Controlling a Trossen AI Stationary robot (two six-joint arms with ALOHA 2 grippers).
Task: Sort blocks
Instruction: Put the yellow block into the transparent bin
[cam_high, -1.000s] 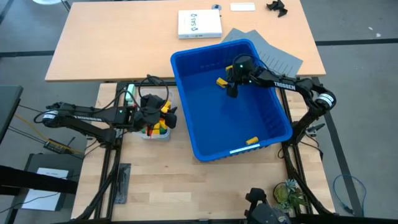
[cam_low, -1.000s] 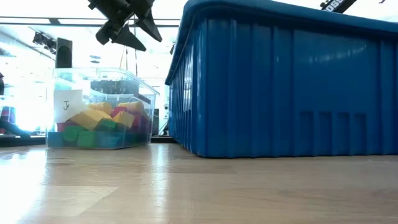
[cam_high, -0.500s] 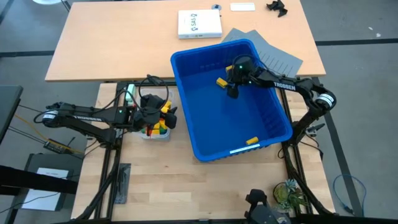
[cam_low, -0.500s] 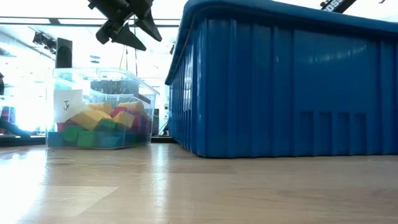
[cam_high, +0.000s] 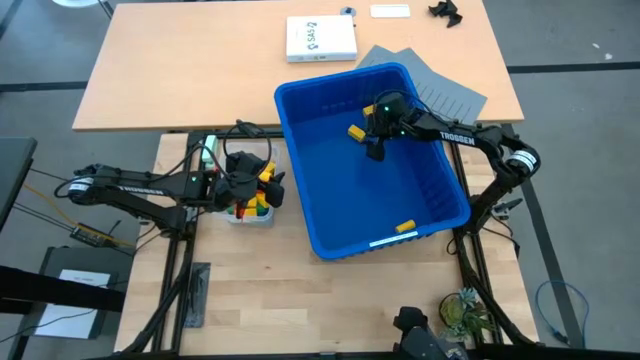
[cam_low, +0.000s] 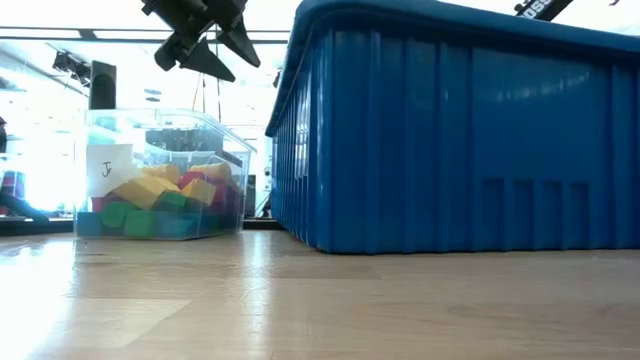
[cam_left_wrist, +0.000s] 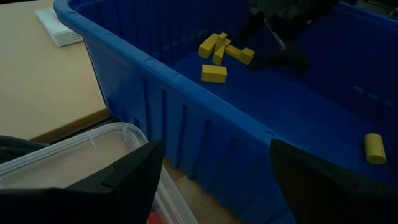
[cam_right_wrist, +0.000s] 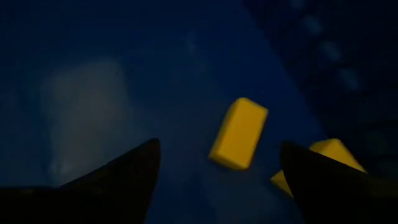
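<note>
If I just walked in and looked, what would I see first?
Probably the big blue bin in the middle of the table, with a few yellow blocks on its floor. The right gripper reaches down inside it, fingers open, close to those blocks. Beside the bin, the left gripper hangs open above a small clear tub full of red, yellow, green and blue blocks.

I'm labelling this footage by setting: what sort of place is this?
Probably a robotics lab or workshop. Two table-mounted arms work at a wooden table, one over a large blue bin, one over a clear tub of toy blocks. Loose cables and gear surround the table.
</note>
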